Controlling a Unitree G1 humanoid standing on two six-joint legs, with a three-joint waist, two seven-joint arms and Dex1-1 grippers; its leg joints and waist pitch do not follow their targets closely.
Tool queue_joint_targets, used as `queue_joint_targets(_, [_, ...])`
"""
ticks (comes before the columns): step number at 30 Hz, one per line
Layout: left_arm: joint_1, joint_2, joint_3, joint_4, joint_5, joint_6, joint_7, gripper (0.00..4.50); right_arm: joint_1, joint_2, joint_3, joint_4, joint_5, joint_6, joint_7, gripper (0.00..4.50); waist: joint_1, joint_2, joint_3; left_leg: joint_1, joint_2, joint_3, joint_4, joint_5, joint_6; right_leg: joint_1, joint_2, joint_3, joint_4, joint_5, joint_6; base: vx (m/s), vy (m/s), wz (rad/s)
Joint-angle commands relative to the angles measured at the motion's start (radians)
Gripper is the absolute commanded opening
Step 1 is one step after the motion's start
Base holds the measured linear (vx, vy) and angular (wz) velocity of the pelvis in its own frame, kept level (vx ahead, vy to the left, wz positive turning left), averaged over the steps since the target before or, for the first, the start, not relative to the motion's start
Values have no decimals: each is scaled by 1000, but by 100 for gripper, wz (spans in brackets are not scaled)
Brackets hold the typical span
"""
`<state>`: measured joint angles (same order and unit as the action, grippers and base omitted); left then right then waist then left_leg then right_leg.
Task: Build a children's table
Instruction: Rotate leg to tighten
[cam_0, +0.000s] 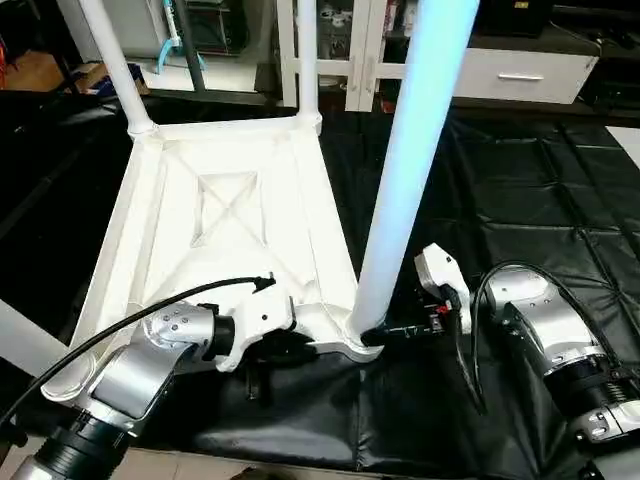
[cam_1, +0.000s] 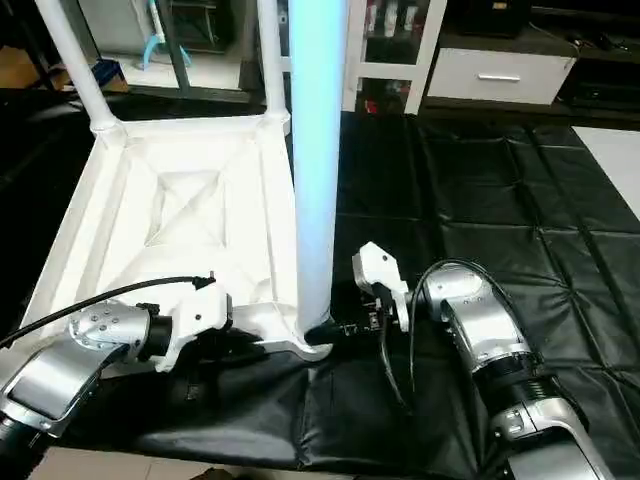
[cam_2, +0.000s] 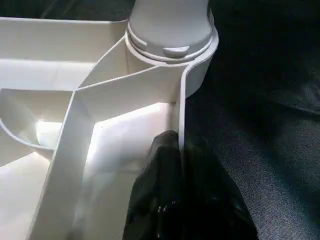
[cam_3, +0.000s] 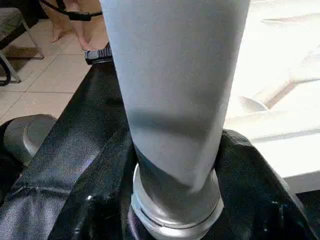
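Observation:
The white tabletop (cam_0: 230, 210) lies upside down on the black mat, its X-ribbed underside facing up. Two legs stand in its far corner sockets (cam_0: 120, 70) (cam_0: 307, 60). A third leg (cam_0: 410, 150) stands upright in the near right corner socket (cam_2: 170, 40). My left gripper (cam_2: 180, 150) is shut on the thin near rim of the tabletop, just beside that socket. My right gripper (cam_0: 378, 330) reaches in from the right at the foot of the third leg. Its black fingers (cam_3: 95, 190) lie against both sides of the leg, just above the collar.
The black mat (cam_0: 520, 200) stretches far to the right of the tabletop. White cabinets with a drawer (cam_0: 520, 75) stand behind it. Tiled floor (cam_0: 200, 465) borders the mat's near edge. A person's feet (cam_3: 65, 20) stand on the tiles past the mat.

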<state>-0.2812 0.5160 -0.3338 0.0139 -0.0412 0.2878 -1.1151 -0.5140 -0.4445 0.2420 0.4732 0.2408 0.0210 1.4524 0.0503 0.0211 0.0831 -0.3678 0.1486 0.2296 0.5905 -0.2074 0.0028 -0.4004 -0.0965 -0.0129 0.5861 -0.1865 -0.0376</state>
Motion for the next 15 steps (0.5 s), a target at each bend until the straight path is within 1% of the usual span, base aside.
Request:
queue_joint_targets(1, [28, -12, -41, 28, -18, 9, -16, 0, -2, 2, 3, -10, 14, 10, 37, 203, -8, -21, -59, 23, 85, -42, -75, -121, 110, 23, -49, 27, -53, -178, -208, 0, 0, 0])
queue_joint_targets(2, [28, -12, -41, 28, -18, 9, -16, 0, -2, 2, 3, -10, 15, 11, 36, 203, -8, -23, -59, 22, 85, -42, -75, -126, 110, 24, -50, 27, -54, -187, -207, 0, 0, 0])
queue_joint_targets(4, [29, -13, -41, 27, -17, 10, -13, 0, 6, 9, -6, -14, 23, 22, 21, 196, -8, -23, -58, 22, 85, -42, -75, -133, 107, 23, -50, 28, -56, -204, -204, 0, 0, 0])
queue_joint_targets(7, [28, -22, -38, 37, -8, 6, 7, 0, 40, 25, -26, -31, 33, 49, -35, 194, -8, -21, -57, 22, 86, -44, -77, -143, 99, 23, -51, 29, -58, -221, -198, 0, 0, 0])
queue_joint_targets(10, [27, -24, -37, 40, -5, 4, 14, 0, 48, 28, -29, -36, 34, 54, -45, 193, -8, -22, -57, 24, 85, -44, -78, -155, 92, 21, -51, 29, -60, -239, -190, 0, 0, 0])
queue_joint_targets(11, [22, -32, -35, 48, 4, 1, 29, 0, 69, 32, -31, -47, 30, 56, -72, 193, -7, -14, -56, 24, 85, -45, -80, -159, 88, 21, -51, 29, -61, -243, -190, 0, 0, 0])
queue_joint_targets(12, [11, -44, -31, 64, 16, -6, 55, 0, 92, 40, -35, -58, 18, 52, -114, 193, -7, -17, -54, 26, 85, -43, -80, -170, 83, 17, -49, 31, -65, -252, -183, 0, 0, 0])
queue_joint_targets(13, [11, -44, -31, 64, 16, -6, 55, 0, 92, 40, -35, -58, 18, 52, -114, 193, -7, -18, -52, 28, 85, -44, -82, -192, 75, 16, -50, 32, -69, -279, -176, 0, 0, 0])
queue_joint_targets(14, [-6, -61, -25, 87, 37, -17, 95, 0, 118, 53, -43, -69, 5, 52, -175, 193, -8, -14, -51, 26, 85, -47, -86, -212, 63, 18, -50, 32, -71, -312, -166, 0, 0, 0])
queue_joint_targets(15, [-10, -65, -24, 93, 42, -19, 105, 0, 123, 57, -46, -72, 2, 54, -189, 193, -9, -14, -49, 29, 85, -46, -88, -228, 56, 13, -49, 32, -76, -335, -158, 0, 0, 0])
